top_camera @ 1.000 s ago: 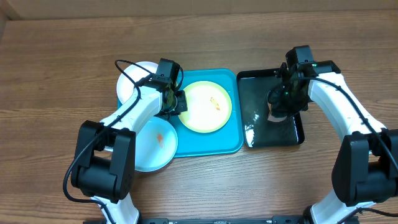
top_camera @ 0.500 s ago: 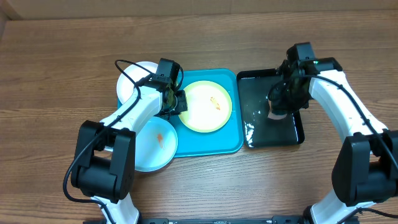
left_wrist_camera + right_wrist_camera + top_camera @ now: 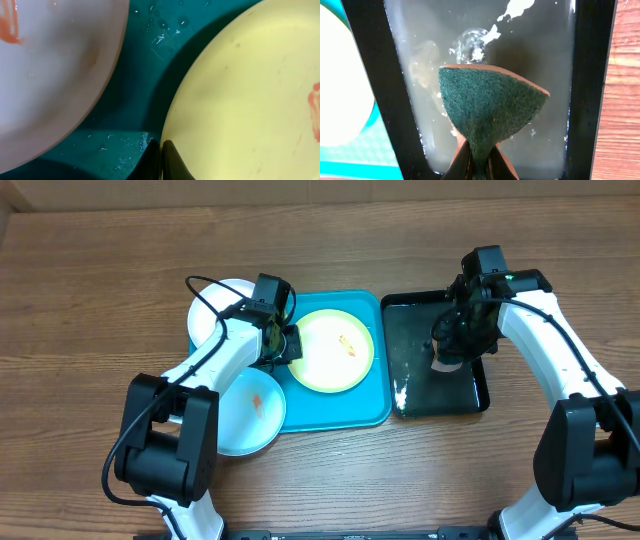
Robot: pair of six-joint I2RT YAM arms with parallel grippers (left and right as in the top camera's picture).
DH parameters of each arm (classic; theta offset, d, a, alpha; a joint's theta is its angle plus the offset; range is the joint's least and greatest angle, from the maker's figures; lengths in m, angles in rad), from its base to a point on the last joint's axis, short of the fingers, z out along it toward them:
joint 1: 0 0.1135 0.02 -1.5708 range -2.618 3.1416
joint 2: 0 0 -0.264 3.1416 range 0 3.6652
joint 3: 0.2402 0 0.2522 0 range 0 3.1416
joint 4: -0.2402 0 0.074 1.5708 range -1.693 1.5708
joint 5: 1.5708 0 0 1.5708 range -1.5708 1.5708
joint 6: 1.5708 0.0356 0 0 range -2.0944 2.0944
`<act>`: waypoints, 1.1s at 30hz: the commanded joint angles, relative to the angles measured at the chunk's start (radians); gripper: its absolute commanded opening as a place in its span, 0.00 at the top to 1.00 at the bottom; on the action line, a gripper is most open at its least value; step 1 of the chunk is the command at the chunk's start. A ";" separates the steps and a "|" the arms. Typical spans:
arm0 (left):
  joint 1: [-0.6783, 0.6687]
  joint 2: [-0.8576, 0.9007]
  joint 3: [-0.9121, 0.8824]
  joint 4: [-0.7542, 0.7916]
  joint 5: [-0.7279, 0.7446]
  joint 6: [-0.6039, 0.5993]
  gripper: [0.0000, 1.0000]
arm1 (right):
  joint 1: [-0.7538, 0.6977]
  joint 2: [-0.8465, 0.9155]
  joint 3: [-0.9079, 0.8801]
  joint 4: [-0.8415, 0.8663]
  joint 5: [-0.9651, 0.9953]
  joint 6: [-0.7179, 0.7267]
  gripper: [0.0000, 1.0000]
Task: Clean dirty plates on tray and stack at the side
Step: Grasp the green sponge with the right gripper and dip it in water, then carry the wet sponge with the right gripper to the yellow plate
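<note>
The pale yellow-green plate (image 3: 335, 355) lies flat in the turquoise tray (image 3: 340, 412), towards its far end, with an orange smear (image 3: 347, 345) near its middle. The left tool (image 3: 284, 346) is clamped on the plate's left rim.

The white plate (image 3: 213, 310) sits at the tray's far-left corner. The light blue plate (image 3: 243, 422), also smeared orange, overlaps the tray's near-left edge. The left arm reaches across it from the surface's (image 3: 90, 290) near edge.

Just right of the tray stands a wet black tray (image 3: 412, 330). Above it the right arm bends inward with its wrist down. The right tool (image 3: 479, 161) pinches a folded green-faced sponge (image 3: 487, 105).
</note>
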 commanded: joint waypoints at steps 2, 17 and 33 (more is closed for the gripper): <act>-0.010 0.011 -0.009 0.007 0.003 0.023 0.96 | 0.002 -0.001 0.066 -0.021 0.008 0.004 0.96; -0.015 0.011 -0.010 0.007 0.003 0.047 0.96 | 0.004 -0.001 0.121 -0.076 0.008 0.004 0.96; -0.021 0.011 -0.011 0.029 0.056 0.161 0.96 | 0.004 -0.001 0.087 -0.085 0.008 -0.158 0.96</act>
